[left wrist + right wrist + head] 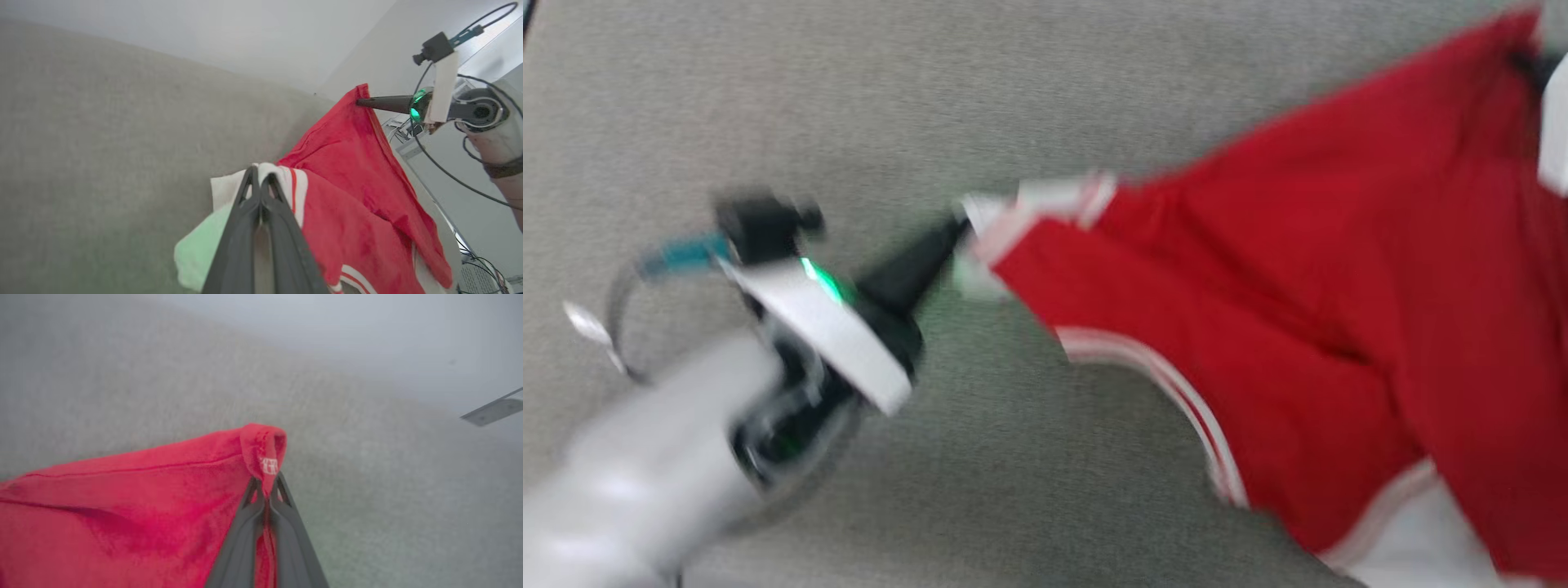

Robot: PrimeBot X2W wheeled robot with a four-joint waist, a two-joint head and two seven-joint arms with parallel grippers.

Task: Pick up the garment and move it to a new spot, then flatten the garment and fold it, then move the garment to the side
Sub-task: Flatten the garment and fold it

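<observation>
Garment [1298, 269] is strung between two grips right now, red cloth spanning the right half of the head view above the grey desk [768, 82]. At one end the left pincer [960, 233] is clenched on a corner where the white-and-red striped trim [292, 183] folds over. A flap of white lining [222, 190] pokes out beside the fingers, tinted green by the pincer's light [823, 282]. At the other end the right pincer [265, 486], seen from its own camera, is clamped shut on a red hem corner, a small white label [269, 465] sitting just above the fingertips. From the left wrist view that far corner rides high, and the cloth slopes down from it in loose folds. Whether the low edge touches the desk is hard to call; the head view is smeared by motion.

How will it handle? By the look of it: light, thin, utterly limp. It sags and creases between the two grips, so the garment holds no shape of its own and will go wherever the corners go. The weave looks slightly fuzzy, likely not very slippery, but a shallow pinch could creep out under a tug. Best holds are the ones in use: seamed edges and trim, where the cloth is doubled and gives the fingers something thicker to bite. Pull too hard and the risk is a slipped corner, not damage.
</observation>
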